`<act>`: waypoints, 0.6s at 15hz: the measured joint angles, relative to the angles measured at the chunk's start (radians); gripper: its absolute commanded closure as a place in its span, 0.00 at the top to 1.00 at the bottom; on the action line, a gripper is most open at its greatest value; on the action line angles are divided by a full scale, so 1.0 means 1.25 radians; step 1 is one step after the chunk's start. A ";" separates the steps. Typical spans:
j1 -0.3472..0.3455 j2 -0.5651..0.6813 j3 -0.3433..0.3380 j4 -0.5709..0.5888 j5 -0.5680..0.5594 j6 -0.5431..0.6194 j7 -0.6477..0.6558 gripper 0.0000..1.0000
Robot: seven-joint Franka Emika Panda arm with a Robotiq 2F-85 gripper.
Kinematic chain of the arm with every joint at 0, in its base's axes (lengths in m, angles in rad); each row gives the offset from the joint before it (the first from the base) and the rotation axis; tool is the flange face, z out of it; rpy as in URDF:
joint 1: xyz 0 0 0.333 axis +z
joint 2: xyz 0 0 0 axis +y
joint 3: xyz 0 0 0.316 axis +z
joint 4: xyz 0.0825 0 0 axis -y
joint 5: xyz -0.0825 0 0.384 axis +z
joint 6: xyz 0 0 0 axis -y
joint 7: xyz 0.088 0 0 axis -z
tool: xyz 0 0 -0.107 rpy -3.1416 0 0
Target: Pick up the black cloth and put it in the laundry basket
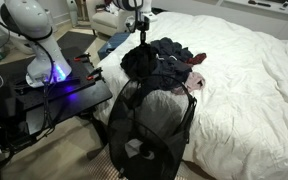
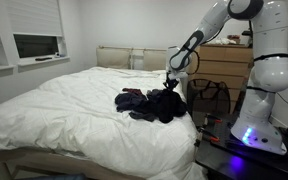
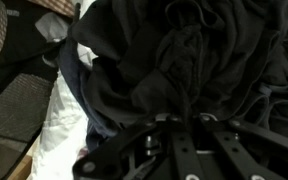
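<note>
One crumpled black cloth [image 1: 139, 62] hangs bunched from the Robotiq gripper [image 1: 141, 38], jaws pinched shut on it, over the white-sheeted bed [image 1: 254, 90] edge, near the tall black mesh laundry basket [image 1: 149, 125]. Risk: lower folds may be snagged w/ the heap of dark mixed clothes [image 1: 179, 55] (can't tell), so lifting could drag extras, or the thin pinch slips.

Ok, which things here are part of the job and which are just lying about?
Job:
- black cloth, held by the gripper
- laundry basket, beside the bed

Lying about:
- clothes pile left on the bed
- dresser
- window
</note>
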 measured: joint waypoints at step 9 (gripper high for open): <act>-0.052 -0.242 0.093 0.022 -0.122 -0.173 0.023 0.03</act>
